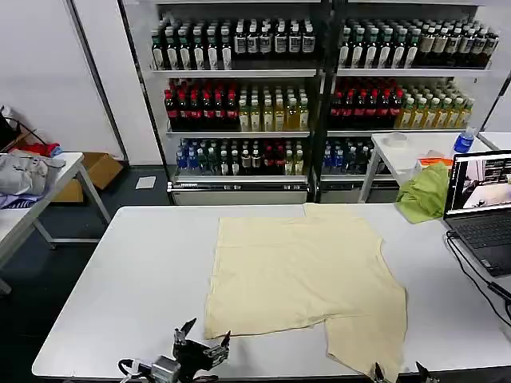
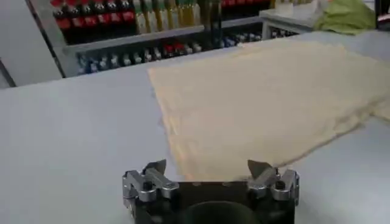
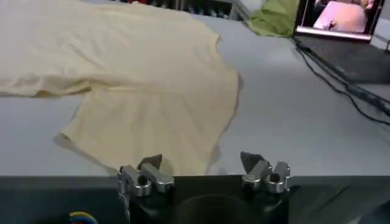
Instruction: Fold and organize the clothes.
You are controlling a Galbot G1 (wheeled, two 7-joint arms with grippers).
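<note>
A pale cream-yellow T-shirt (image 1: pixel 303 275) lies spread flat on the white table (image 1: pixel 136 279), partly folded, with one flap reaching the front edge. My left gripper (image 1: pixel 204 338) hovers open at the table's front edge, just short of the shirt's near-left corner (image 2: pixel 183 164). In the left wrist view the left gripper (image 2: pixel 209 166) has both fingers wide apart and nothing between them. My right gripper (image 1: pixel 397 372) sits at the front edge by the shirt's lower flap (image 3: pixel 164 122). The right gripper (image 3: pixel 202 161) is open and empty.
An open laptop (image 1: pixel 483 203) with dark cables (image 1: pixel 471 271) sits at the table's right end. A lime-green cloth (image 1: pixel 425 191) lies beside it. Drink shelves (image 1: pixel 319 88) stand behind. A side table (image 1: pixel 32 191) with a grey garment pile is at left.
</note>
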